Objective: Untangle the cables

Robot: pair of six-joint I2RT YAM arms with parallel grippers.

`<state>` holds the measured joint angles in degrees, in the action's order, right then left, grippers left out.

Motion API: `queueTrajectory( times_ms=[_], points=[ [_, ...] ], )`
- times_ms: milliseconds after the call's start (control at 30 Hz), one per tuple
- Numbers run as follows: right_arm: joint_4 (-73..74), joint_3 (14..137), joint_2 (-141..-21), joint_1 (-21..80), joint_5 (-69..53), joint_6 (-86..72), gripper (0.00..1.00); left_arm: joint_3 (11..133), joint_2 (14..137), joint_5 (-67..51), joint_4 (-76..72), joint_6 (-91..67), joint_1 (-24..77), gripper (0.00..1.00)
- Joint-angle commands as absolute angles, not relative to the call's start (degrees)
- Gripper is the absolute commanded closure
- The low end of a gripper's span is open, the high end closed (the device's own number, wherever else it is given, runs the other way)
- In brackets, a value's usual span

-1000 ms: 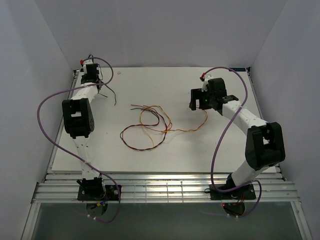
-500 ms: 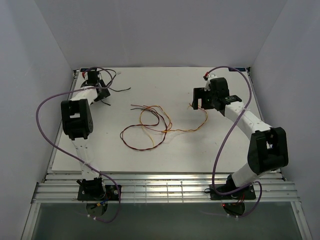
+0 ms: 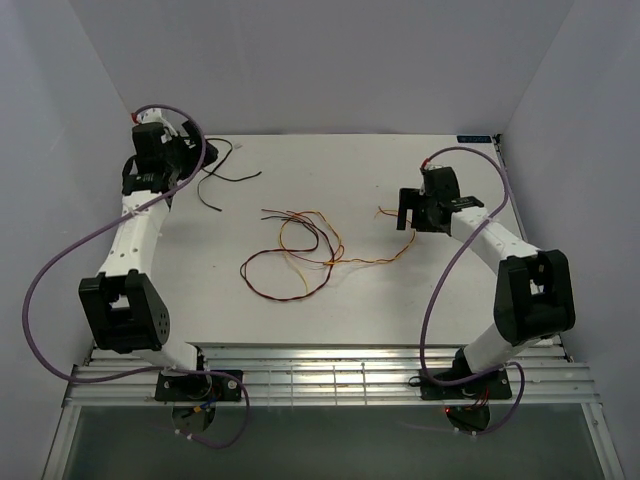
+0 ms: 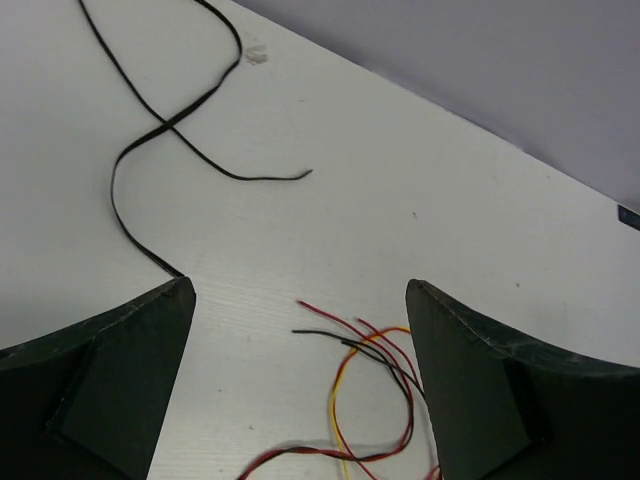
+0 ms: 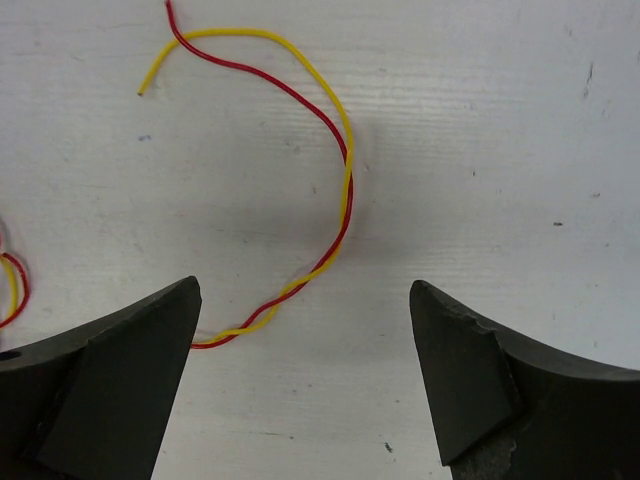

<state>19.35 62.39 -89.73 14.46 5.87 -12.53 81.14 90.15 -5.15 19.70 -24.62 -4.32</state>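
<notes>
The cables lie in two groups on the white table (image 3: 450,300). A loose tangle of red, yellow, black and dark red-brown cables (image 3: 300,255) sits mid-table, its free ends (image 4: 365,345) ahead of my left gripper (image 4: 300,290). One black cable (image 3: 225,172) lies apart at the far left, curling across the left wrist view (image 4: 150,130). My left gripper (image 3: 180,165) hangs open and empty above that corner. My right gripper (image 3: 408,212) is open over a twisted red and yellow pair (image 5: 340,190), touching nothing (image 5: 305,290).
Pale walls (image 3: 90,130) close in the table on the left, back and right. A slatted metal rail (image 3: 330,380) runs along the near edge between the two arm bases. Purple cables loop off both arms.
My left gripper has opened and let go of the black cable, which now lies on the table. The left arm swung out to the left. The right gripper drifted slightly right.
</notes>
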Motion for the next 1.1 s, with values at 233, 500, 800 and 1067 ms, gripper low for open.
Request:
queueTrajectory(
  times_ms=[233, 500, 800, 1067],
  points=[
    [17.67, 67.14, -103.35, 13.10, 10.81, -12.83, 0.05, 70.14, 82.79, -20.65, 15.47, -27.25, -2.55, 0.02],
    [11.96, 66.80, -108.81, 11.87, 5.89, -12.83, 0.74, 69.26, 81.82, -21.80, 14.41, -27.69, -1.06, 0.02],
    [3.36, 62.07, -101.88, 11.78, -9.99, -6.17, 0.92, 69.43, 83.40, -26.79, 13.63, -27.68, -0.97, 0.02],
    [-5.97, 57.13, -87.21, 14.93, -26.96, -5.89, 0.92, 71.19, 88.50, -38.14, 9.40, -26.11, 11.24, 0.02]
  ],
)
